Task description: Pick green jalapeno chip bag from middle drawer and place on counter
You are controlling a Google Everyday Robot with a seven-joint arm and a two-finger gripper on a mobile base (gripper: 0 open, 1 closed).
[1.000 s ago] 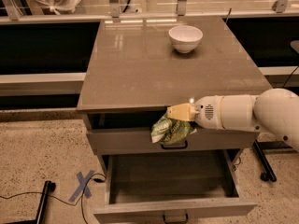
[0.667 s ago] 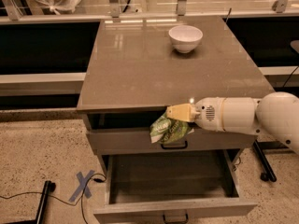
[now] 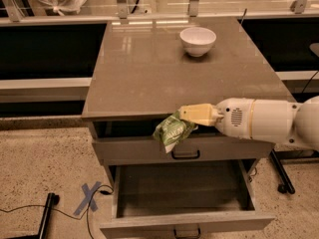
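Observation:
My gripper (image 3: pixel 185 117), with pale yellow fingers on a white arm reaching in from the right, is shut on the top of the green jalapeno chip bag (image 3: pixel 171 132). The bag hangs in the air in front of the counter's front edge, just below the level of the counter (image 3: pixel 149 68) top and over the closed upper drawer. The middle drawer (image 3: pixel 182 220) is pulled out wide below; its inside shows nothing in it.
A white bowl (image 3: pixel 198 40) stands at the back right of the counter. The closed upper drawer (image 3: pixel 139 151) has a dark handle. A blue tape cross (image 3: pixel 88 199) and a black cable (image 3: pixel 30 209) lie on the speckled floor at the left.
The gripper has lifted the bag slightly up and to the left, closer to the counter's front edge. The drawer and bowl have not moved.

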